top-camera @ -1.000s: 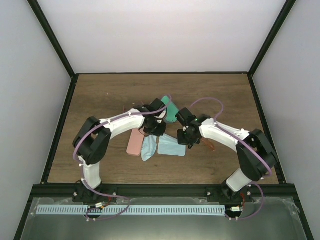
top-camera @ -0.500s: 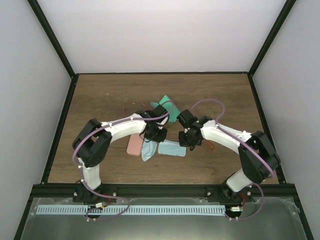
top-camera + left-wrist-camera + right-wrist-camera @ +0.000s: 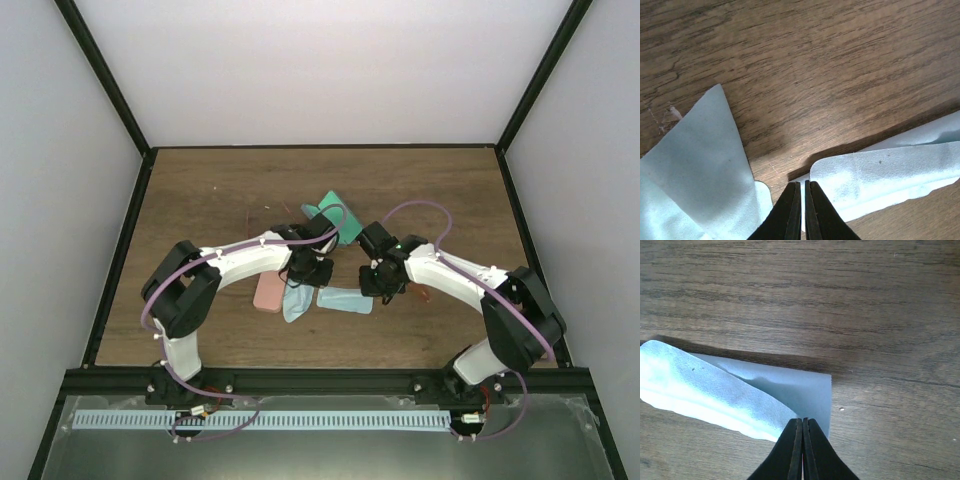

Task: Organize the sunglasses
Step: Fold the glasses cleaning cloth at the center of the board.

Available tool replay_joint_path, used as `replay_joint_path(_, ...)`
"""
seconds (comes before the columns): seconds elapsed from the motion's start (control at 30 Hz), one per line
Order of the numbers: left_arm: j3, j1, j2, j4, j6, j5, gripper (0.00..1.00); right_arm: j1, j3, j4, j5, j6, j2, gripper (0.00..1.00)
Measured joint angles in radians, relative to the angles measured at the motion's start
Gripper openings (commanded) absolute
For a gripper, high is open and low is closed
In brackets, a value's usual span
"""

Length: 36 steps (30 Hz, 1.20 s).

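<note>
A thin orange-red pair of sunglasses (image 3: 421,293) lies on the wood just right of my right forearm, partly hidden by it. Faint reddish wire lines of the other pair (image 3: 266,212) show left of the teal case. My left gripper (image 3: 311,270) (image 3: 800,184) is pinched on the left corner of a light blue cloth (image 3: 345,301) (image 3: 880,175). My right gripper (image 3: 379,282) (image 3: 802,421) is shut on the cloth's right corner (image 3: 715,390). The held layer is folded over the lower layer. No sunglasses show in either wrist view.
A second light blue cloth (image 3: 295,303) (image 3: 700,165) lies crumpled to the left. A pink case (image 3: 268,291) sits beside it. A teal case (image 3: 342,216) lies behind the grippers. Black frame rails edge the wooden table (image 3: 200,190).
Both grippers have barely moved. The cloth between them now looks narrower, its far edge drawn over the rest.
</note>
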Motion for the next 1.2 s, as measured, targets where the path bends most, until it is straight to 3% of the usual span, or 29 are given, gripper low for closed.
replay_joint_path(0.43,0.038,0.0,0.012,0.0,0.001,-0.007,0.07,0.0,-0.004,0.024,-0.035,-0.004,0.017,0.01)
replay_joint_path(0.57,0.054,0.0,0.029,0.003,0.007,-0.004,0.29,0.0,-0.014,0.024,-0.037,-0.004,0.018,0.01)
replay_joint_path(0.63,0.062,0.0,0.043,0.002,0.007,0.002,0.33,0.0,-0.014,0.026,-0.037,-0.005,0.02,0.01)
replay_joint_path(1.2,0.064,-0.024,0.071,-0.013,0.012,0.035,0.29,0.0,-0.014,0.026,-0.037,-0.011,0.043,0.01)
